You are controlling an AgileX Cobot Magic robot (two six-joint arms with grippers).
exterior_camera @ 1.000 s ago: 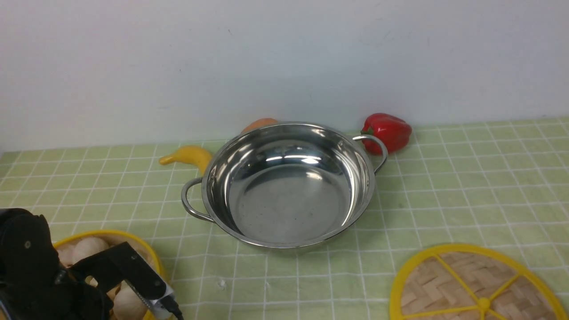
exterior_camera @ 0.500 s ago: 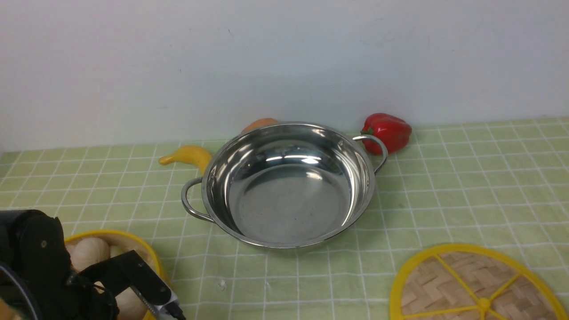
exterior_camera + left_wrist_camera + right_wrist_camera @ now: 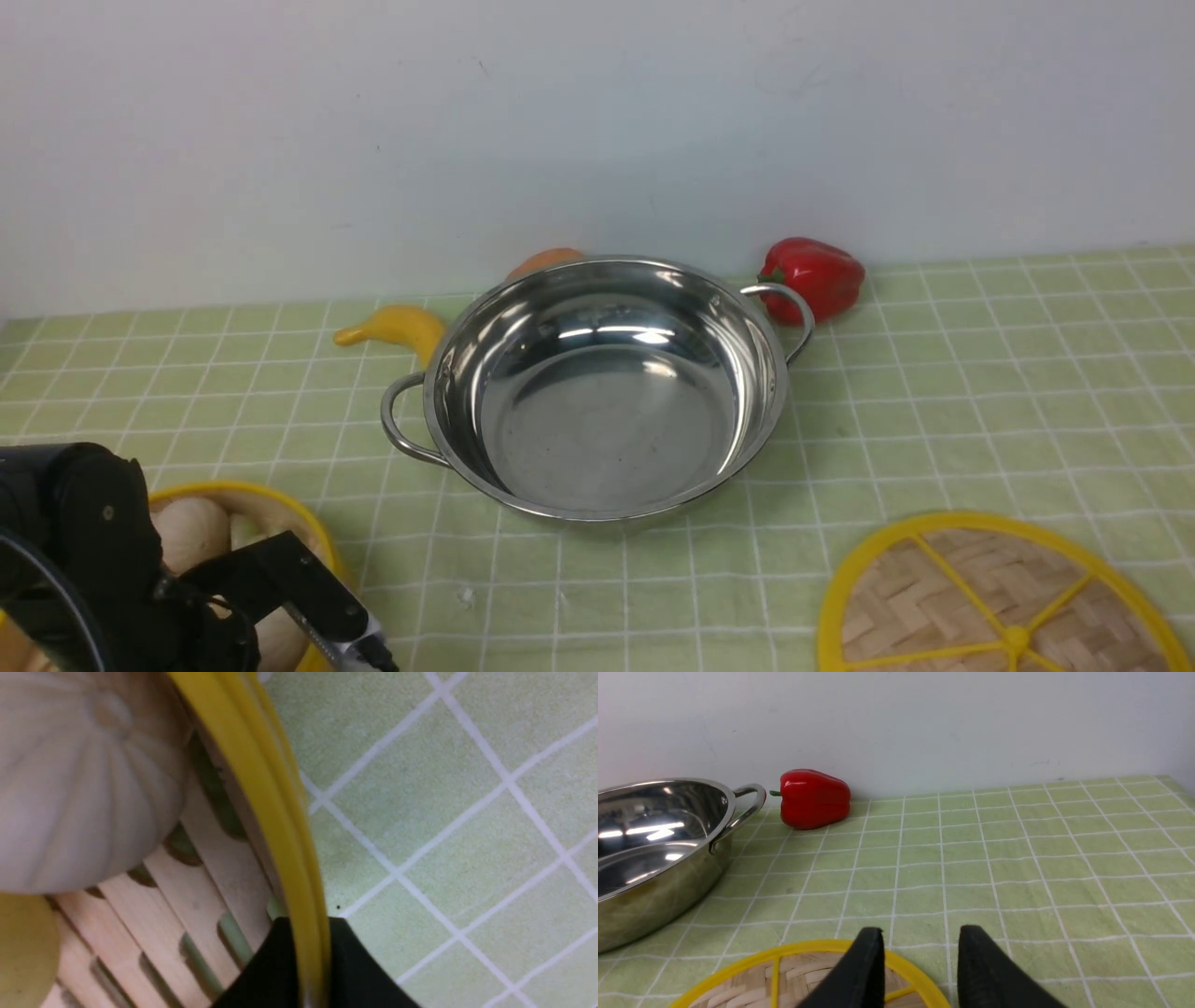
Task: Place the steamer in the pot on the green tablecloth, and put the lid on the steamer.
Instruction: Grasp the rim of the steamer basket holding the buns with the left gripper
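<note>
Steamer [image 3: 285, 826], pinched by its rim in left fingers [image 3: 364, 975], may tip on lifting and spill buns [image 3: 79, 779]; right fingers [image 3: 866, 970] are part open.

A staged kitchen scene in a robot test space.
A green tablecloth [image 3: 980, 373] with a white grid runs up to a bare white wall [image 3: 597, 121]. On it stand a steel pot [image 3: 597, 392], a bamboo steamer [image 3: 238, 487] of buns, a woven lid [image 3: 943, 597], a glossy red pepper [image 3: 817, 275] and a yellow banana [image 3: 397, 327], with a black robot arm [image 3: 84, 551] at the near edge.
</note>
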